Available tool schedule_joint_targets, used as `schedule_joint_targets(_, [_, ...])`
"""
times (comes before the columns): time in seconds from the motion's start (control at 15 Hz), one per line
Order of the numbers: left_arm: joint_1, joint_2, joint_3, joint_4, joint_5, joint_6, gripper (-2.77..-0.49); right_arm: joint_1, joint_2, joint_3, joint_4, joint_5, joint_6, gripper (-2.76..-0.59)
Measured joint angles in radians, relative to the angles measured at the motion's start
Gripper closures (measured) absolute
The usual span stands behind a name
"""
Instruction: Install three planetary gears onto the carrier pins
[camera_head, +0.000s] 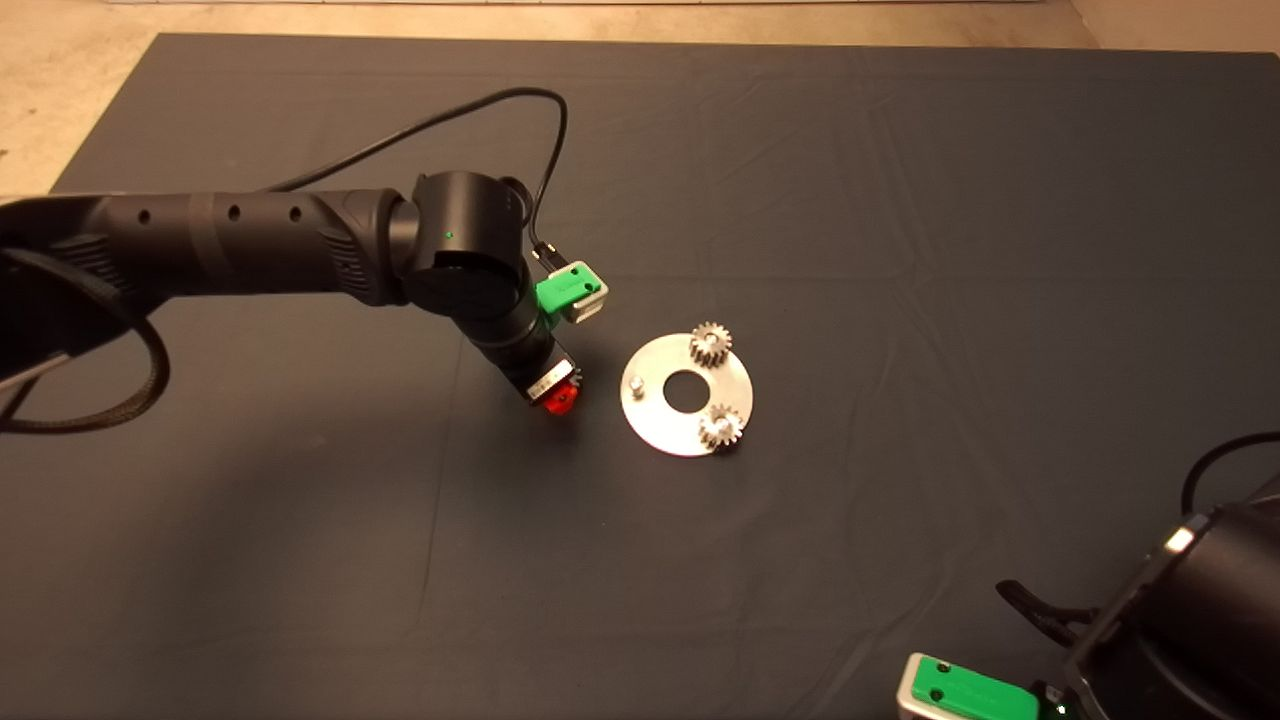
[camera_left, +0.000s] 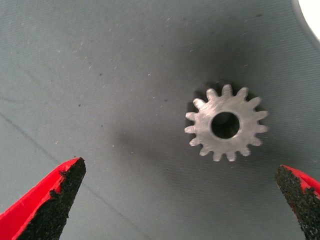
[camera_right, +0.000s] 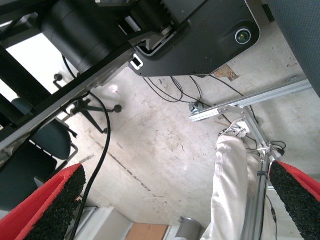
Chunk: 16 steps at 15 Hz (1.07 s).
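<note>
Silver-grey and toothy, the last loose gear (camera_left: 226, 126) lies flat on the dark mat (camera_head: 900, 200), just beside the shiny round disc (camera_head: 655, 425). You can see right through the hole in its middle. Two other gears are already sitting on their pins: one (camera_head: 710, 344) at the far side of the disc, one (camera_head: 720, 427) at the near side. One pin (camera_head: 637, 384) is bare (it is the one closest to the loose gear), and it stands up on the disc's left part.

Right above the loose gear hangs the left gripper (camera_head: 563, 390). From its own wrist view, its red fingers (camera_left: 47, 200) are spread wide, one on each side of the gear, and they are not touching it. It holds nothing.

So I think this is the step of picking up the third gear. Next, the fingers would need to come down, with the gear between them, and squeeze its toothed edge. Then the gear must be lifted, carried over to the bare pin, and its hole lined up so it slides down.

Down at the near right corner, the right gripper (camera_head: 960, 690) waits, its fingers (camera_right: 50, 205) wide apart and empty. Its camera sees the floor and a person's leg (camera_right: 230, 190).
</note>
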Motion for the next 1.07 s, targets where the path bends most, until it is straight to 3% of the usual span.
schedule_joint_targets(0.33, [0.0, -0.057, 0.001, 0.014, 0.0, -0.034, -2.75, 0.0, 0.005, 0.0, 0.0, 0.0, 0.008, -2.73])
schedule_joint_targets(0.47, [0.0, -0.058, 0.001, 0.014, -0.002, -0.064, -2.75, 0.0, 0.016, 0.0, 0.0, 0.0, 0.009, -2.73])
schedule_joint_targets(0.67, [0.0, -0.049, 0.004, 0.014, -0.027, -0.105, -2.75, 0.0, 0.018, 0.0, 0.0, 0.001, 0.009, -2.73])
schedule_joint_targets(1.07, [-0.001, 0.018, 0.035, 0.015, -0.034, -0.176, -2.75, 0.0, 0.026, 0.0, 0.0, 0.001, 0.01, -2.73])
